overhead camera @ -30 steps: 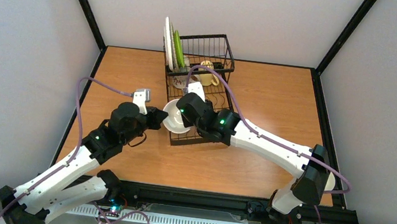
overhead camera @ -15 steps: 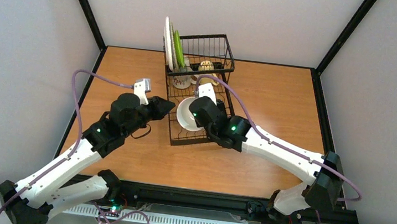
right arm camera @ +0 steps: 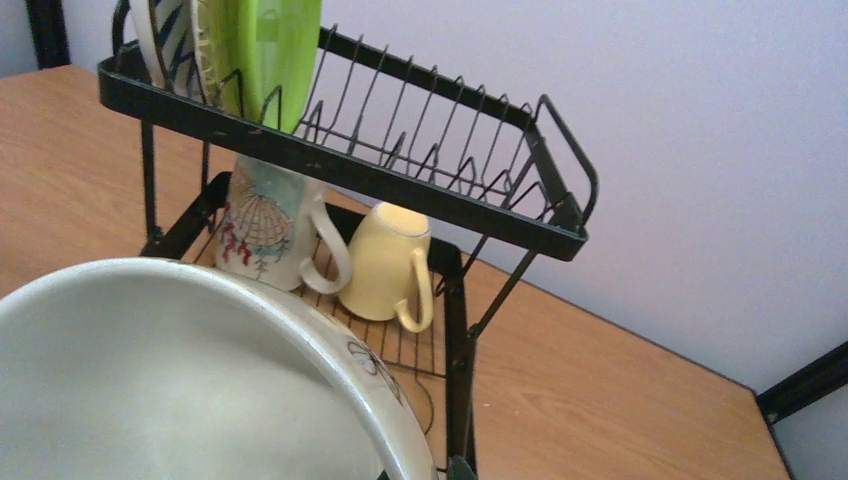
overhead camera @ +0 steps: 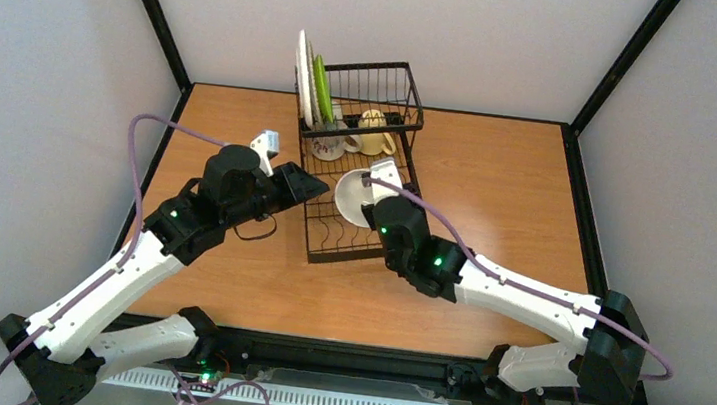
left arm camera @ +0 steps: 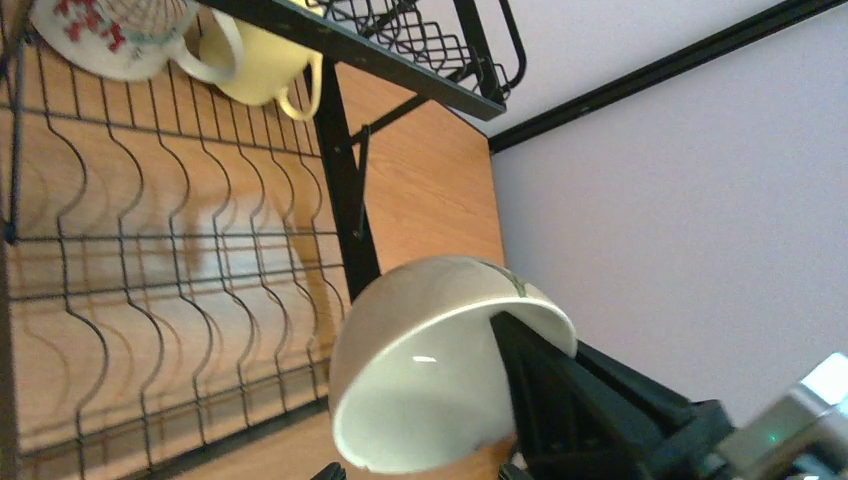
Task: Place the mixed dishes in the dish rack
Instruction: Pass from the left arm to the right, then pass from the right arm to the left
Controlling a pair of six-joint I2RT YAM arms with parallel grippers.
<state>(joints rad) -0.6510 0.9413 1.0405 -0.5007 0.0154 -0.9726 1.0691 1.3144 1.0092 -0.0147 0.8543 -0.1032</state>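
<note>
Here, the table [overhead camera: 498, 177] carries the dish rack [overhead camera: 372, 85] at its far middle: a raised wire basket behind, a flat slotted tray in front. The left arm [overhead camera: 126, 269] reaches to the tray's left edge. The right arm [overhead camera: 516, 290] reaches over the tray's near right corner. Upright plates stand in the basket's left end, the lime-green plate [overhead camera: 322, 88] rightmost among them. Under the basket, a patterned mug [overhead camera: 328, 144] and a yellow mug [overhead camera: 374, 136] sit side by side. The white bowl [overhead camera: 350, 194] is held tilted over the middle of the tray, gripped at its rim by the right jaws. The left jaws, just beside the tray's left edge, are parted and hold nothing.

One second earlier the bowl was at the tray's near left edge, between both sets of jaws. It is now farther in over the tray, and the left jaws are apart from it.

Only the left wrist view shows a black finger [left arm camera: 545, 400] of the right jaws lying inside the bowl [left arm camera: 420, 390]. The right wrist view shows the shell motif on the patterned mug [right arm camera: 265, 235] and a printed mark on the rim of the bowl [right arm camera: 150, 380].
</note>
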